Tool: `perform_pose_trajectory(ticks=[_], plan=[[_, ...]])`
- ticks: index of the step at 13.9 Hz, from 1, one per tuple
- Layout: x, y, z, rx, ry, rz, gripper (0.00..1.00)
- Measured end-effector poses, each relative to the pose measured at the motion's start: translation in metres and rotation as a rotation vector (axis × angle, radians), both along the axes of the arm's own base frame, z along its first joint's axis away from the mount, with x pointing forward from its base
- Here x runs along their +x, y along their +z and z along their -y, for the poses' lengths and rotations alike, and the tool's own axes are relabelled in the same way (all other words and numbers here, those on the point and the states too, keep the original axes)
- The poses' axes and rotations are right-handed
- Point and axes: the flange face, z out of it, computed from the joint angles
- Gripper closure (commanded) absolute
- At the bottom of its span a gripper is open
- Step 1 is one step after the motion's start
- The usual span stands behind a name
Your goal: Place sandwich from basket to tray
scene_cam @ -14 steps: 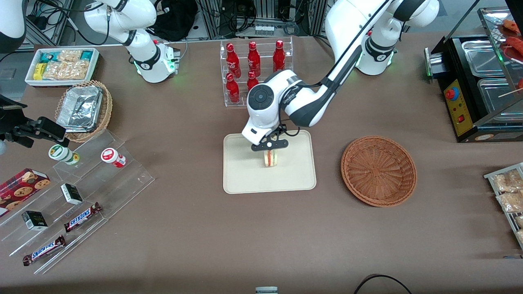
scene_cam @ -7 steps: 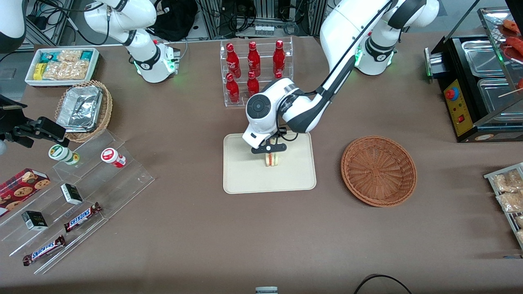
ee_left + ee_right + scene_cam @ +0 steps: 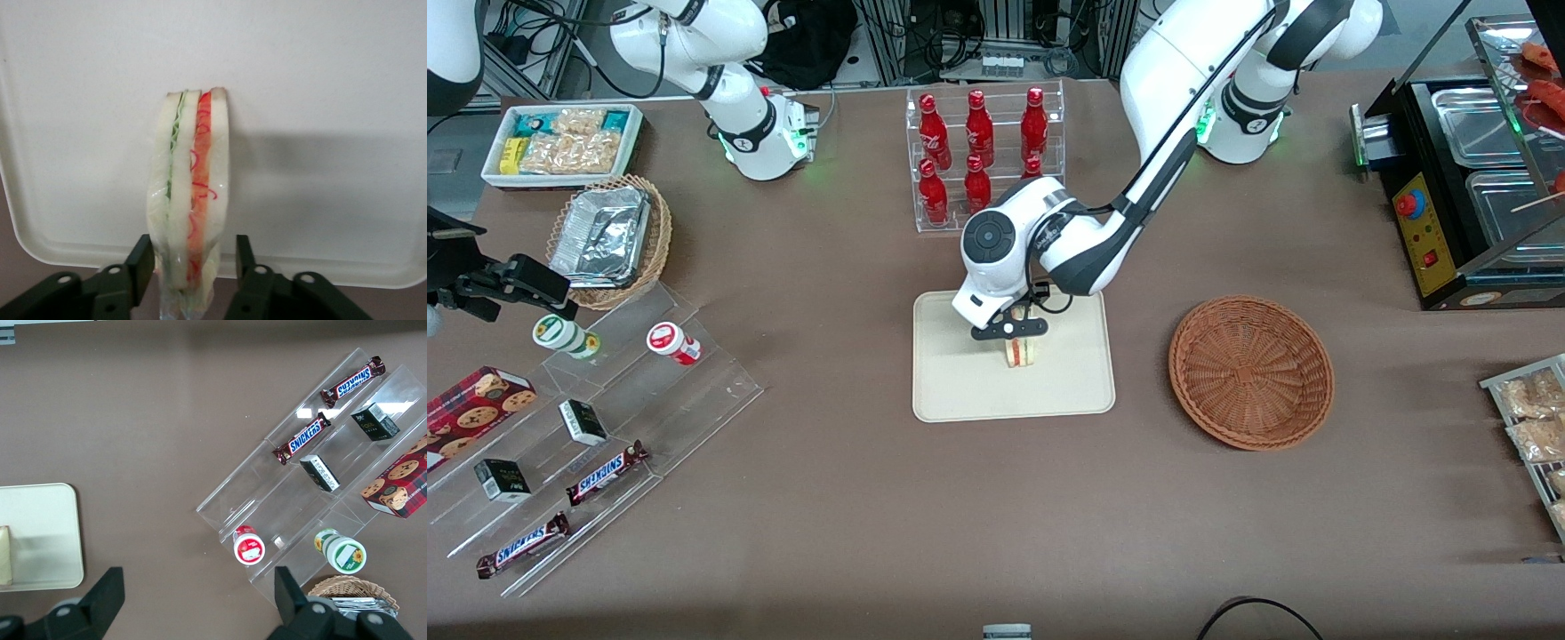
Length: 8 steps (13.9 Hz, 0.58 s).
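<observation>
**Desk:** So what does the caption say about the tray [image 3: 951, 391], starting from the edge nearest the front camera?

**Photographer:** Its near strip lies bare on the brown counter [image 3: 996, 516]. Farther in, around the middle, the sandwich [image 3: 1021, 353] stands on edge, bread slices upright. The gripper [image 3: 1010, 330] hangs right over it.

**Desk:** Is it holding, or has it let go?

**Photographer:** The wrist view settles that: one black finger [image 3: 141, 265] sits on each side of the sandwich's [image 3: 190, 207] wrapped end, with some spare gap. I read it as letting go of the wedge, which looks to be resting on the tray floor [image 3: 320, 80], though contact underneath is hidden.

**Desk:** And the basket [image 3: 1251, 371]?

**Photographer:** It holds nothing, well apart, toward the working arm's end of the counter.

**Desk:** Then the step is the release. How should it go?

**Photographer:** My judgement: spread the fingers evenly and fully before any lift, then rise straight up. A wedge balanced on edge tips easily, and the film wrap could cling to a finger pad. A sideways drag would topple it.

**Desk:** Farthest back?

**Photographer:** Red bottles in a clear rack [image 3: 983, 156].
</observation>
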Motion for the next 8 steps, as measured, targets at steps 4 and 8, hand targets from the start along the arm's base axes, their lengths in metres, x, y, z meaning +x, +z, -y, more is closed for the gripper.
perform_pose_trajectory(ticks=[4, 8], plan=[[0.013, 0.081, -0.011, -0.013, 0.078, 0.066, 0.00], [0.029, 0.198, -0.069, 0.004, 0.195, 0.127, 0.00]])
